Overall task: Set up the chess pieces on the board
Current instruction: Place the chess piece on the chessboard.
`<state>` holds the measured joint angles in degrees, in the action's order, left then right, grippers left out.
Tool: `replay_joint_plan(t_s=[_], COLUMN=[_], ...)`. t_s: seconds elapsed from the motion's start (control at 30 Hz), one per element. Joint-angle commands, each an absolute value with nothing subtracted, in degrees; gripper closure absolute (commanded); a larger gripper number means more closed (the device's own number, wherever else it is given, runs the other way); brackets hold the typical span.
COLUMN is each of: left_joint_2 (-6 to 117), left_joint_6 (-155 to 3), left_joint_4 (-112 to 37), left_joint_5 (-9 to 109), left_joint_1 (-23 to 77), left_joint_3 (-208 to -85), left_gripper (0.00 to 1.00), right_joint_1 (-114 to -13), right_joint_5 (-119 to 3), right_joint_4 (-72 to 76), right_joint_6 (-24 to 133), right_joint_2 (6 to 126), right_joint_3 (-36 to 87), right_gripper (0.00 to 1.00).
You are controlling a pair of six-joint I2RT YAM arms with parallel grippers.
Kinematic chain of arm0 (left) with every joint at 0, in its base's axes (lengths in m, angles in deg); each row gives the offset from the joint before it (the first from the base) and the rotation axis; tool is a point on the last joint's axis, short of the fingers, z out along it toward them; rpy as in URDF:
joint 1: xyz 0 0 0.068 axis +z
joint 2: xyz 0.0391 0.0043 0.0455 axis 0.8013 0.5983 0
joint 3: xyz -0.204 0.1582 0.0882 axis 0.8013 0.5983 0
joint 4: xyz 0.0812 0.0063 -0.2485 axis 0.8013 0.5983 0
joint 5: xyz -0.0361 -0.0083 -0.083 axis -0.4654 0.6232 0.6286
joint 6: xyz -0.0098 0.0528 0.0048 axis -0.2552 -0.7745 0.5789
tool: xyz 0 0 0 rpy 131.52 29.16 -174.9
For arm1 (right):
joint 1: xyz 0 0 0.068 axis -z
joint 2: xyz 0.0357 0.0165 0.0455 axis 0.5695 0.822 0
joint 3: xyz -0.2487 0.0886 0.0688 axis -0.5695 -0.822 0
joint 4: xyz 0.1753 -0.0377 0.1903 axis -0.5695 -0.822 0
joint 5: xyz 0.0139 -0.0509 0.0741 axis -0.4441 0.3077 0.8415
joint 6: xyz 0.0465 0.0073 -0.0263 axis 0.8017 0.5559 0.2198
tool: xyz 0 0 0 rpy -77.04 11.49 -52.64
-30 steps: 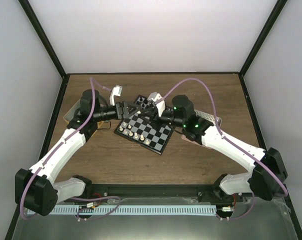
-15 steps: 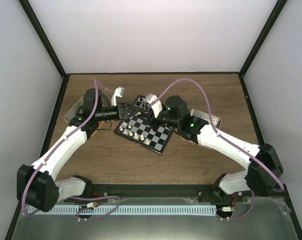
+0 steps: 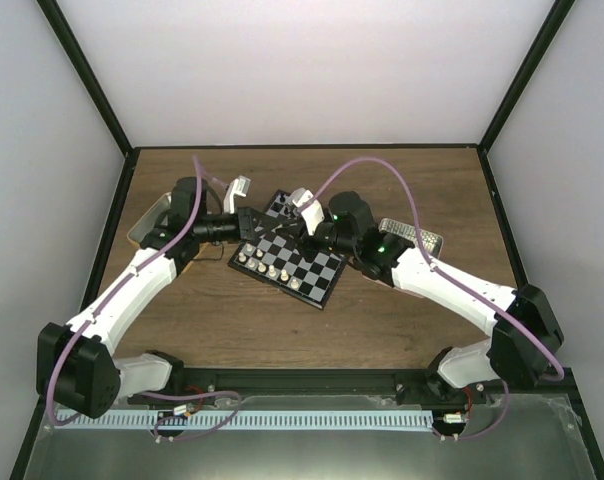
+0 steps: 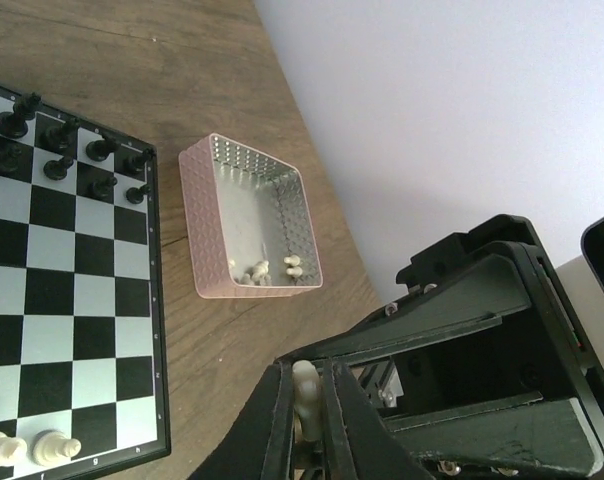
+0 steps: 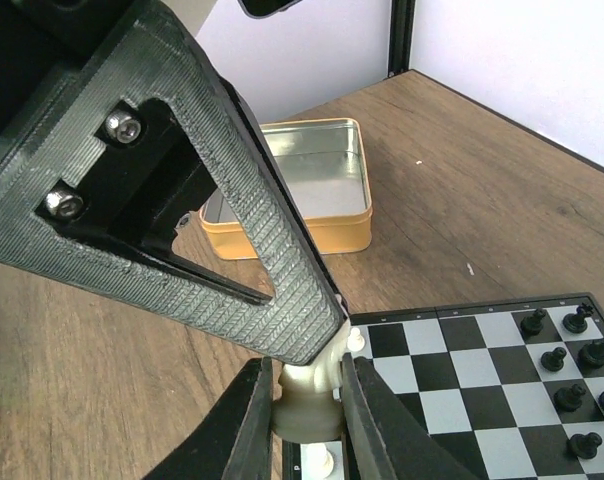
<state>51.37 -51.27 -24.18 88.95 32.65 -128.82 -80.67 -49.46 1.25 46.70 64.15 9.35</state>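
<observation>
Right gripper (image 5: pixel 304 385) had slid left to meet the left gripper (image 4: pixel 304 385) over the board (image 3: pixel 302 265), both pinching a cream-white piece (image 5: pixel 310 380)

I count one small square chessboard with black and pale grey checks (image 3: pixel 314 264), one pink perforated square tray (image 4: pixel 196 230) and one yellow-sided metal tin (image 5: pixel 294 236) on the wooden tabletop (image 3: pixel 237 322). Many tiny black chess figures (image 4: pixel 58 131) stand on the board. My left end effector (image 4: pixel 304 398) and my right end effector (image 5: pixel 307 392) each pinch one cream-white figure (image 4: pixel 304 376). The cream figures in the tray are too small to count.
</observation>
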Motion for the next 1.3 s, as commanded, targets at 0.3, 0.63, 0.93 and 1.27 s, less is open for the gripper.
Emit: replay_joint_plan(t_s=[0.3, 0.63, 0.93, 1.27], left_joint_2=[49.9, 47.4, 49.5, 58.3], left_joint_6=[-64.5, -71.8, -72.7, -72.4], left_joint_4=[-18.2, -14.8, -14.4, -16.4], left_joint_5=[73.5, 63.5, 47.8, 40.1], left_joint_1=[32.6, 29.9, 14.7, 1.8], left_joint_3=[-130.5, -128.9, -128.8, -128.3], left_gripper=[0.96, 0.96, 0.96, 0.96], right_joint_1=[-80.5, -73.0, -65.1, -61.6], right_joint_5=[-61.9, -67.7, -67.9, -67.3], right_joint_4=[-1.9, -1.8, -4.2, -5.3], right_joint_6=[52.1, 70.6, 84.2, 88.6], right_joint_2=[60.7, 53.2, 53.5, 54.4], right_joint_3=[8.9, -1.3, -5.3, -7.5], right_gripper=[0.35, 0.32, 0.32, 0.31])
